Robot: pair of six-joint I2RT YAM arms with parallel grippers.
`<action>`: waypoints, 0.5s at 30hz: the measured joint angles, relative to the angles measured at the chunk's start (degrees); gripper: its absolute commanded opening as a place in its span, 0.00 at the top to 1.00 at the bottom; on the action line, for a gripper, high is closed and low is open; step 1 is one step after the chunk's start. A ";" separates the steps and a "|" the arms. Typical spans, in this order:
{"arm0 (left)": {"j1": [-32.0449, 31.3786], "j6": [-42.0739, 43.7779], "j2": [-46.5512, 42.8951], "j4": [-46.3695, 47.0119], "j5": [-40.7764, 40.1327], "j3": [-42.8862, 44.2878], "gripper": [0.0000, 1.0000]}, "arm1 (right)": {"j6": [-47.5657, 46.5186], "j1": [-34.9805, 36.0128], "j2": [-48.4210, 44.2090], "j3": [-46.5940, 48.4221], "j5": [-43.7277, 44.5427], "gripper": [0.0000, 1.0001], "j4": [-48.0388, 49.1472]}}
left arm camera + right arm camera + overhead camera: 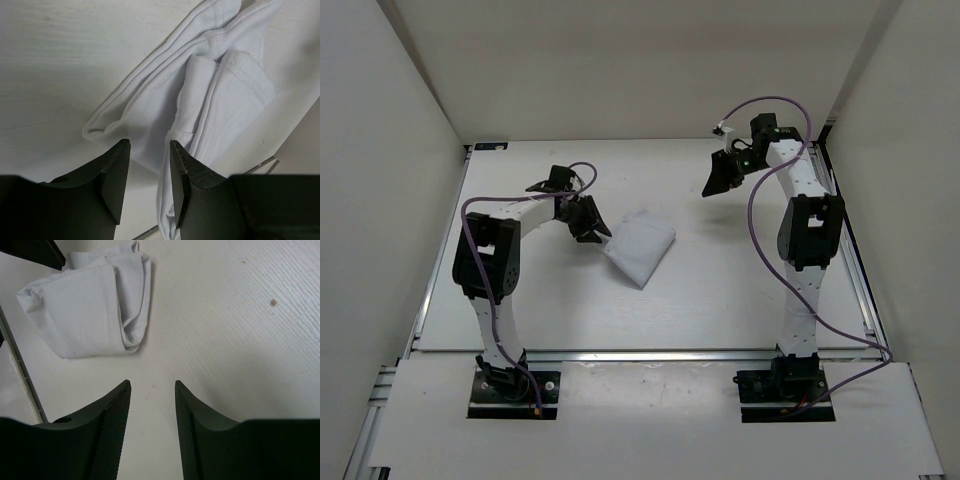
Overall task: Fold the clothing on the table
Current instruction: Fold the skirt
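Note:
The clothing [642, 246] lies as a small white folded bundle on the table [730, 290], left of centre. My left gripper [592, 226] sits at the bundle's left edge. In the left wrist view the left gripper [150, 143] is open, and an edge of the clothing [225, 85] runs down along the inner face of its right finger [200, 185] without being clamped. My right gripper [720, 176] hangs at the back right, well away from the bundle. Its wrist view shows the right gripper [152, 383] open over the bare table [240, 315], with the clothing [85, 310] at upper left.
Aluminium rails [640, 355] edge the table, and white walls [390, 150] close it in on three sides. Purple cables [760, 230] loop from both arms. A tip of the left gripper's dark finger [42, 251] shows at the top left of the right wrist view.

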 measured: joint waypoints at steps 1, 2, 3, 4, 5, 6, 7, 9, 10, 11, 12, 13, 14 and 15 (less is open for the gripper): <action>-0.24 -0.07 0.50 0.04 0.00 0.28 0.52 | 0.02 -0.02 0.00 0.00 0.00 0.54 -0.07; -0.59 -0.11 1.22 0.07 0.02 0.76 0.52 | 0.02 -0.07 0.00 0.00 0.02 0.54 -0.13; -0.90 -0.17 1.88 0.24 0.04 1.25 0.53 | 0.02 -0.09 0.00 0.00 0.00 0.54 -0.15; -1.25 -0.28 2.51 0.61 0.04 1.62 0.53 | 0.00 -0.13 0.00 0.00 0.02 0.55 -0.17; -1.44 -0.44 2.82 0.83 0.11 1.79 0.52 | 0.00 -0.15 0.00 0.00 0.02 0.55 -0.17; -1.68 -0.70 2.99 1.25 0.15 1.81 0.53 | 0.00 -0.20 0.00 0.00 0.04 0.55 -0.17; -1.75 -0.90 3.06 1.49 0.24 1.84 0.53 | -0.02 -0.24 0.00 0.00 0.04 0.55 -0.20; -2.03 -1.36 3.06 2.10 0.63 1.92 0.53 | -0.07 -0.39 0.00 0.00 0.11 0.55 -0.20; -2.08 -1.57 3.06 2.32 0.87 2.10 0.53 | -0.09 -0.42 0.00 0.00 0.20 0.56 -0.17; -2.08 -1.81 3.06 2.75 1.07 2.21 0.53 | -0.09 -0.48 0.00 0.00 0.22 0.56 -0.20; -2.08 -2.03 3.06 3.26 1.25 2.21 0.53 | -0.11 -0.55 0.00 0.00 0.20 0.56 -0.17; -2.08 -2.38 3.06 3.80 1.49 2.23 0.53 | -0.13 -0.59 0.00 0.00 0.22 0.56 -0.17; -2.08 -2.71 3.06 4.37 1.70 2.21 0.53 | -0.11 -0.66 0.00 0.00 0.22 0.57 -0.17; -2.08 -3.02 3.06 4.96 1.92 2.21 0.53 | -0.11 -0.70 0.00 0.00 0.31 0.57 -0.20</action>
